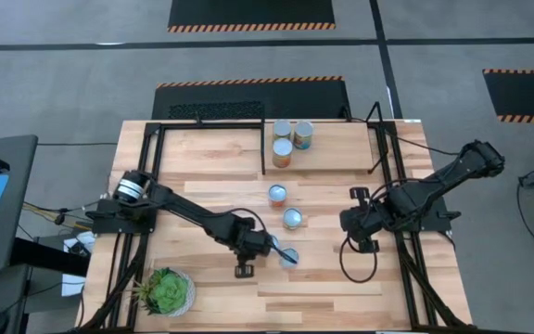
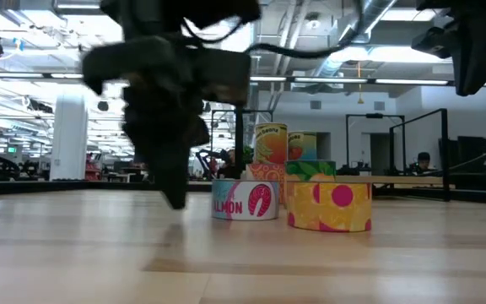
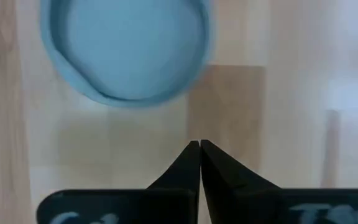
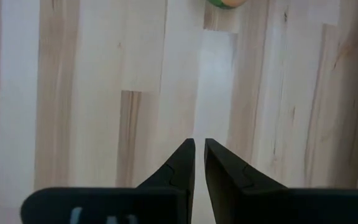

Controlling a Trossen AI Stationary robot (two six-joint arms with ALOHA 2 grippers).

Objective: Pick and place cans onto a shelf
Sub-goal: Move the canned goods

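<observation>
On shelf (image 1: 341,148): three cans (image 1: 283,153); three more on tabletop (image 1: 341,278) (one beside left hand (image 1: 272,249), pressed together, empty).

Pink-and-white salmon can (image 2: 245,201); yellow can (image 2: 329,205) with pink dots

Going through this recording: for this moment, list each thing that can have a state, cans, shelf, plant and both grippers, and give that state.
left gripper: shut, empty, beside the nearest can.
right gripper: nearly shut, empty, over bare table.
nearest can: upright on the table, not gripped.
two middle cans: upright on the table.
three far cans: upright, grouped at the far edge.
potted plant: upright at the near-left corner.
shelf: cannot be made out.
</observation>
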